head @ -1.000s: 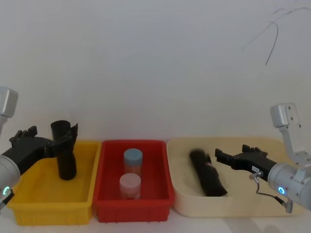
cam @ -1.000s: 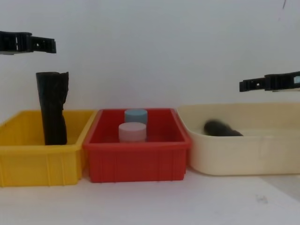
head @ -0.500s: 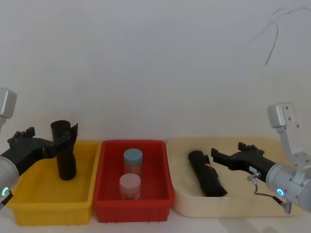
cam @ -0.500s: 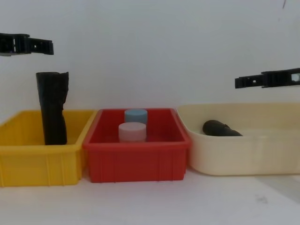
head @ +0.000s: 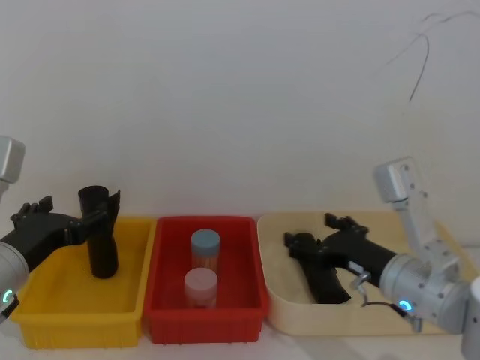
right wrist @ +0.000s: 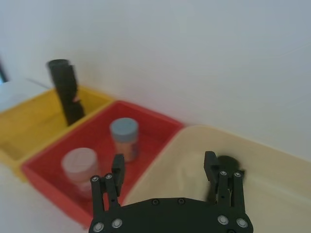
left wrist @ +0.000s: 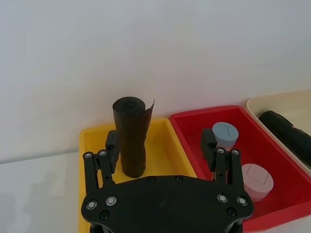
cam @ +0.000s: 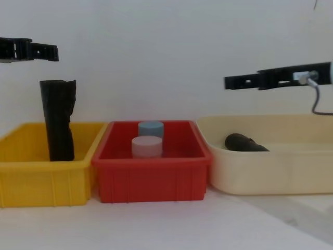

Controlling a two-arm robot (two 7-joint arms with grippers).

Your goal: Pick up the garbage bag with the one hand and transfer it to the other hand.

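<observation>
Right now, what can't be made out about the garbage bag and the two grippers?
Right wrist view: the garbage bag is blurred and partly behind a finger of the right gripper.
Head view: that gripper covers the bag's far end.
Chest view: the beige bin hides the bag's underside; the left gripper is cut off by the left edge.

The left gripper (left wrist: 160, 141) hung off the left side of the red bin (head: 206, 277), well above its rim. Its long black fingers (left wrist: 112, 143) were spread apart, lay level and pointed toward the bin. The left arm (head: 9, 271) came in low from farther left.

The right gripper (right wrist: 164, 162) hung off the red bin's right side, also above rim height. It too was level, with its fingers (right wrist: 210, 161) parted and aimed back toward the bin. The silver-grey right arm (head: 420, 279) sat behind it, with one link angled upward.
</observation>
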